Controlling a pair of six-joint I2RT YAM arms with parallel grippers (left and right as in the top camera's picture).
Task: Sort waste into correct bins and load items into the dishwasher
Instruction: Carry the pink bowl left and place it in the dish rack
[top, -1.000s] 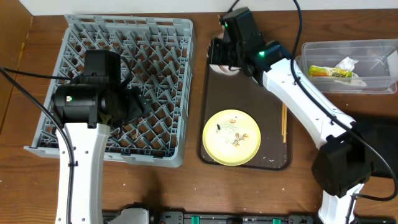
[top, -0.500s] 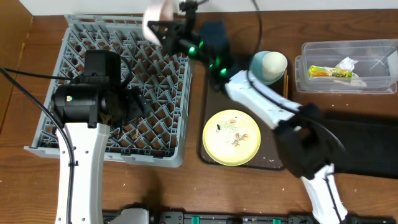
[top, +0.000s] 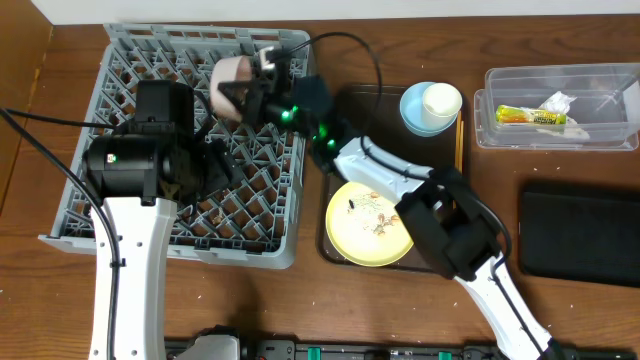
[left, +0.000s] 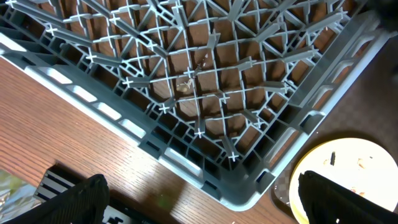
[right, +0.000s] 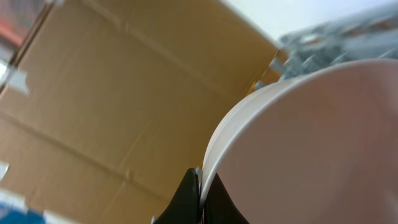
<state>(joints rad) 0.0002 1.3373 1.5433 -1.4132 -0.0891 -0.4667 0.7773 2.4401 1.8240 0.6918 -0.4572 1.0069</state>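
Observation:
My right gripper (top: 262, 80) is shut on the rim of the white bowl (top: 234, 84), which it holds tilted over the back of the grey dishwasher rack (top: 130, 70). In the right wrist view the black jaws (right: 200, 186) pinch the bowl (right: 311, 143) edge. My left gripper (left: 205, 202) hangs open over the rack, with nothing between its fingers. The yellow plate (top: 372, 220), speckled with crumbs, lies on the brown tray (top: 395, 135). A small white cup (top: 441, 99) sits in the light blue bowl (top: 418, 112). Chopsticks (top: 458, 140) lie along the tray's right side.
The clear tub (top: 600, 80) at the back right holds a green-and-yellow wrapper (top: 530, 116) and a white tissue (top: 558, 101). The flat black bin (top: 580, 232) lies at the right front. My right arm stretches across the tray. Pale crumbs (left: 185, 84) lie under the rack grid.
My right arm has carried the white bowl from the tray's back, left over the rack's rear edge, then down over the rack. The blue bowl and cup are uncovered. The left arm is still.

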